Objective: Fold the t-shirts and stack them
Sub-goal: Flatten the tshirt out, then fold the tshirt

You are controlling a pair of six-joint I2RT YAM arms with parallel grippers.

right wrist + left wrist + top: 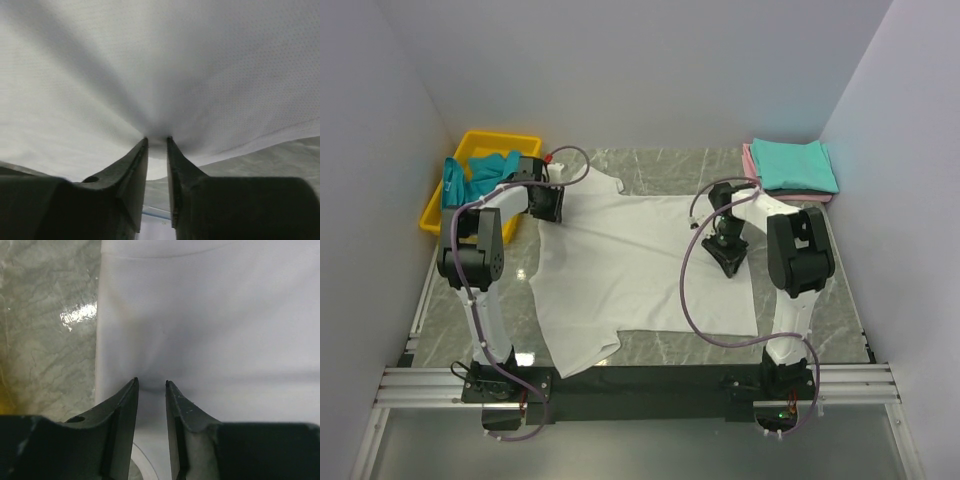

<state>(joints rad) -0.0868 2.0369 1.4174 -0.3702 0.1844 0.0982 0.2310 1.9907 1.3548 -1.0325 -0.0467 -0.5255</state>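
Observation:
A white t-shirt [630, 275] lies spread flat in the middle of the marble table [670, 165]. My left gripper [552, 208] is at the shirt's far left corner. In the left wrist view [151, 384] its jaws are part open over the white cloth [225, 315]. My right gripper [728, 258] is at the shirt's right side. In the right wrist view [157, 139] its jaws are opening over the white cloth [175, 60], which lies on the table. A folded teal t-shirt [795, 165] lies on a folded pink one [749, 162] at the back right.
A yellow tray [485, 140] stands at the back left with a crumpled teal shirt [480, 172] hanging over its rim. White walls close in the left, back and right sides. Purple cables loop over both arms.

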